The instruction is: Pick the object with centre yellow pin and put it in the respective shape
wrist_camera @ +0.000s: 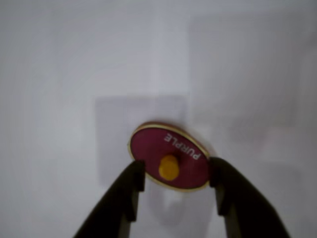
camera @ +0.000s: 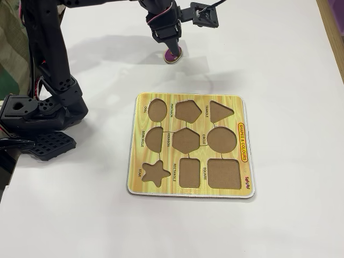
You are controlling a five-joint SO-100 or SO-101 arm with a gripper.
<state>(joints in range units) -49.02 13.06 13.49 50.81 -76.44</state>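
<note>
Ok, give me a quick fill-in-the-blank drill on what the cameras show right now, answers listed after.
1. The word printed on the oval piece is ____.
2. The knob at the piece's centre is coloured ____.
3. In the wrist view the gripper has its jaws on either side of the ____.
4. Every cutout in the shape board in the fixed view is ____.

Missing words: purple; yellow; oval piece; empty
</note>
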